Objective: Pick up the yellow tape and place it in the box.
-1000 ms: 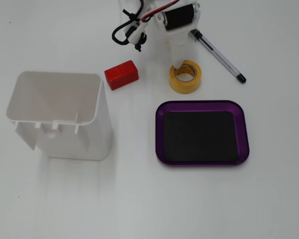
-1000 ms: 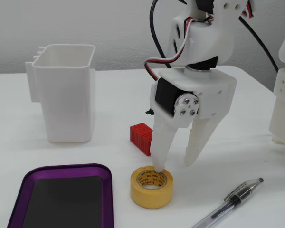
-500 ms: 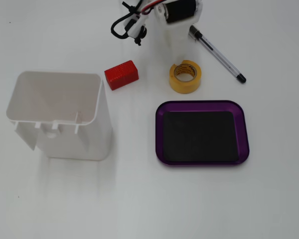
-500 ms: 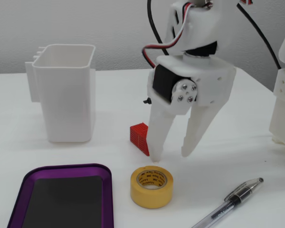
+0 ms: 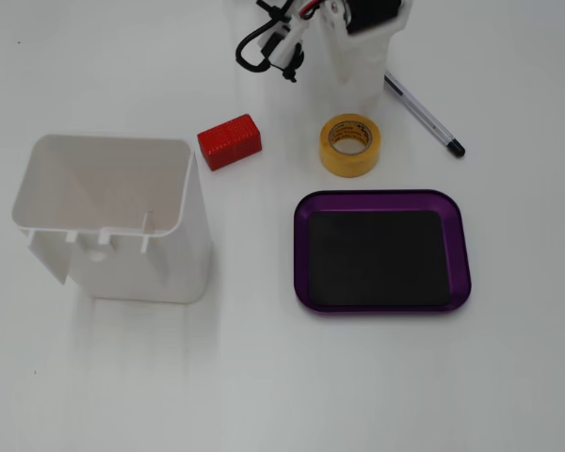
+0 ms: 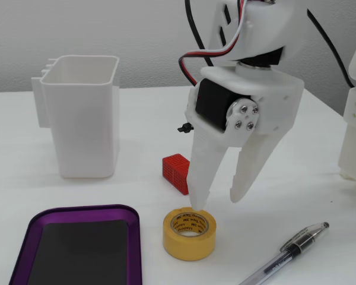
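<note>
gripper (image 6: 216, 200) shifted sideways, perhaps just above yellow tape (image 6: 189, 233)

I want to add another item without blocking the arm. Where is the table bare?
Bare: the wide strip below the white container and purple tray, and right of the tray. Crowded: the top, where gripper, yellow tape, red block and pen cluster.

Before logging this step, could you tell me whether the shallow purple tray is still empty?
Empty: the purple tray shows only its bare black mat; the yellow tape roll lies flat on the table beside it.
</note>
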{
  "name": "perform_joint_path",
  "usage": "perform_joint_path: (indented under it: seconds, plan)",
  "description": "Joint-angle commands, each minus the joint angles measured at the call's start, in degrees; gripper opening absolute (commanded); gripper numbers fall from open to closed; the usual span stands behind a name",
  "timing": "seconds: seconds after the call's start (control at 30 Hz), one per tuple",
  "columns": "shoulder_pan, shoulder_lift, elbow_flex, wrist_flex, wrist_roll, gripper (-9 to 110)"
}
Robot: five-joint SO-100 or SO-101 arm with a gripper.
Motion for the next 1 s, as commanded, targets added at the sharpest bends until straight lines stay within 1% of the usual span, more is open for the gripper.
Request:
perform_joint_path:
  seconds: [0.0,0.33,0.43,0.77,0.97]
  plan:
    - [-1.2,1.8,-0.8,-1.4,1.6,15]
    - [-0.8,-10.1,3.9,-10.5,1.5,15]
    - [-0.8,-12.0,4.1,-11.2,1.6,15]
    - [-1.0,-11.2,3.3,-9.7,1.6,14]
    - [-0.9,-2.1,3.6,-7.0,1.6,15]
